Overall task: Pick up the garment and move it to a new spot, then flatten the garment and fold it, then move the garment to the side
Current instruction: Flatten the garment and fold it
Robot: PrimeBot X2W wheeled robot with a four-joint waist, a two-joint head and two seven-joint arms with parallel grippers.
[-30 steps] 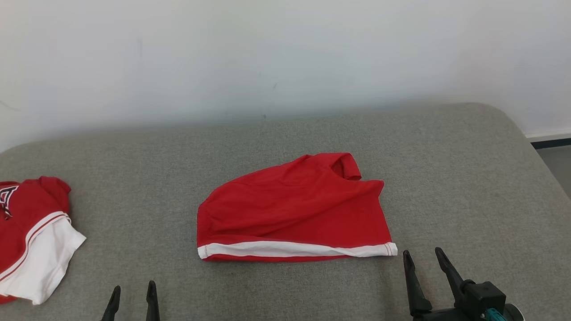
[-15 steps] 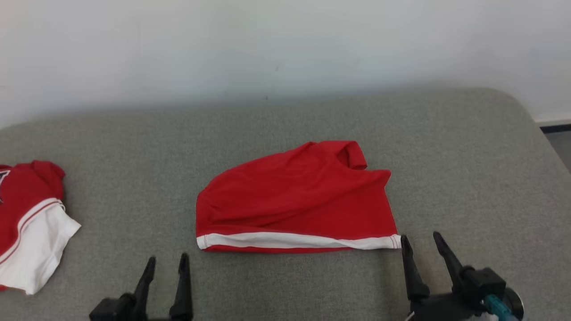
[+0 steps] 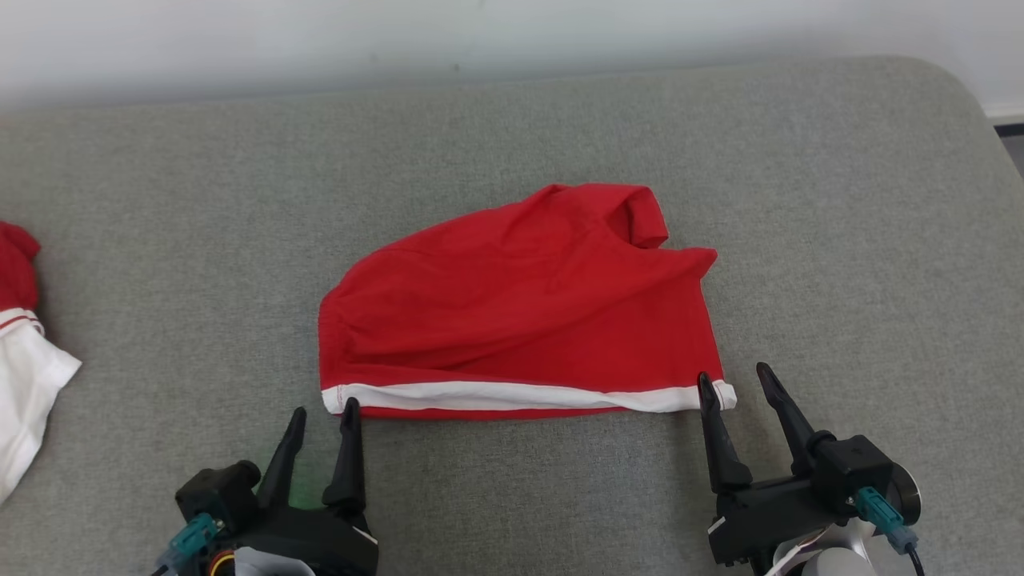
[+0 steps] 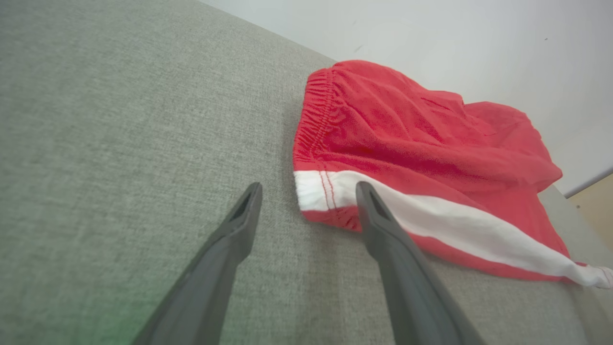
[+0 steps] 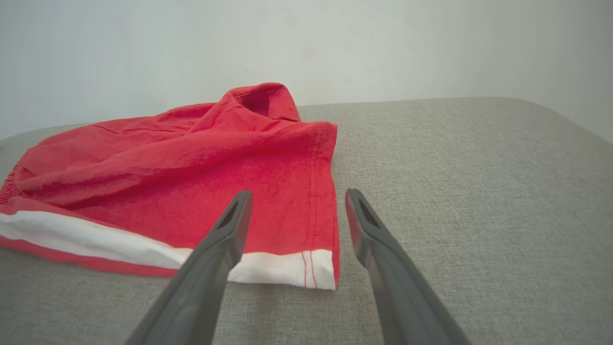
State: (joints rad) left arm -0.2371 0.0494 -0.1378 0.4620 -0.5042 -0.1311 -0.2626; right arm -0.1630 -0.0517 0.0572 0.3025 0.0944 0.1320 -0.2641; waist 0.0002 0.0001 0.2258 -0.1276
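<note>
As seen from the head, starts at far left with a second garment (image 3: 20, 352), red and white, lying on the grey cushion (image 3: 512, 120) well apart from the left gripper (image 3: 325, 408), out past its outer finger. Finds that gripper low over the cushion with fingers spread apart and nothing held. Places the garment (image 3: 520, 312) just ahead of its tips and off to the inner side: red shorts, rumpled, with a white band along the near edge. From the left wrist, shows the left gripper (image 4: 309, 186) straddling the garment's (image 4: 407, 139) near corner, inner finger crossing the white band, outer finger over bare cushion; cannot tell whether either touches cloth. Spans the whole gap between the two grippers with the garment. Reaches the right gripper (image 3: 733, 373) next, likewise spread wide and empty, inner tip at the band's far end, outer tip over bare cushion. From the right wrist, sets the right gripper (image 5: 298, 193) astride the garment's (image 5: 167, 158) stitched corner, inner finger in front of red cloth, outer finger beside the hem. Ends with pale wall (image 3: 240, 32) beyond the cushion.
</note>
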